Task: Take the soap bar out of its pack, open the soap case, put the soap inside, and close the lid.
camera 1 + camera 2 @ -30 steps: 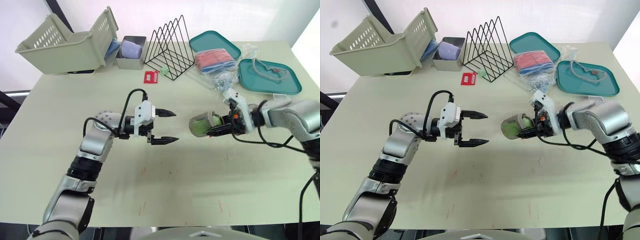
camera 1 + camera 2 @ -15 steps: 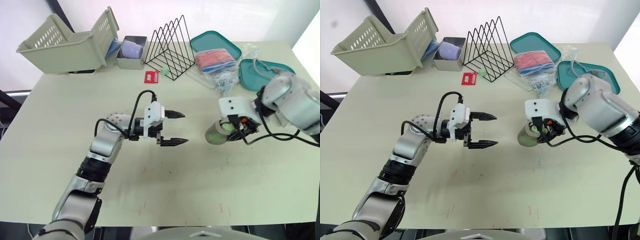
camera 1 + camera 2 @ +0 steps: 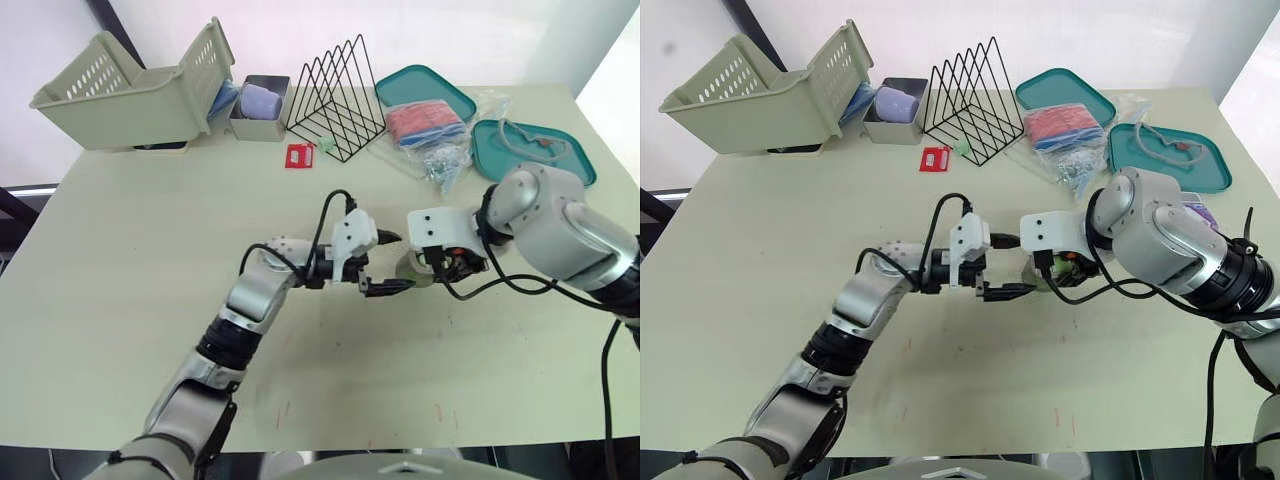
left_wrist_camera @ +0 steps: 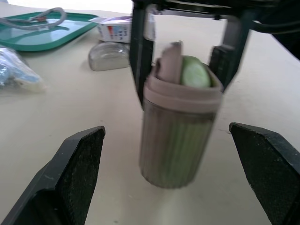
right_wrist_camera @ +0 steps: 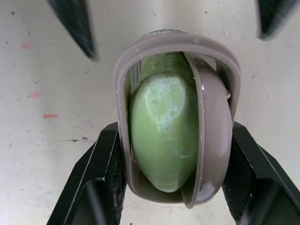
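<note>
a beige table (image 3: 120,260) carries a basket (image 3: 130,85), a rack (image 3: 335,95) and trays (image 3: 535,155) along its far edge. in the eye view, near the middle, the right gripper (image 3: 425,268) is clamped on the case (image 3: 408,270), which stands upright on the table. the left gripper (image 3: 388,262) is spread wide just beside it and holds nothing. in the left wrist view the left fingers (image 4: 77,164) flank the case (image 4: 173,140) with clear gaps. the soap (image 4: 196,75) and what looks like the lid (image 4: 169,58) stick up past the rim, and the pack (image 4: 117,29) lies behind. in the right wrist view the soap (image 5: 161,126) fills the case beside the half-raised lid (image 5: 213,136). the soap rides high, so a push on the lid could jam against it or tip the case out of its narrow grip, and a stray left finger could knock it over. a second ago the case lay sideways in the right gripper with the left gripper well apart; now it stands upright and the left one has closed in.
</note>
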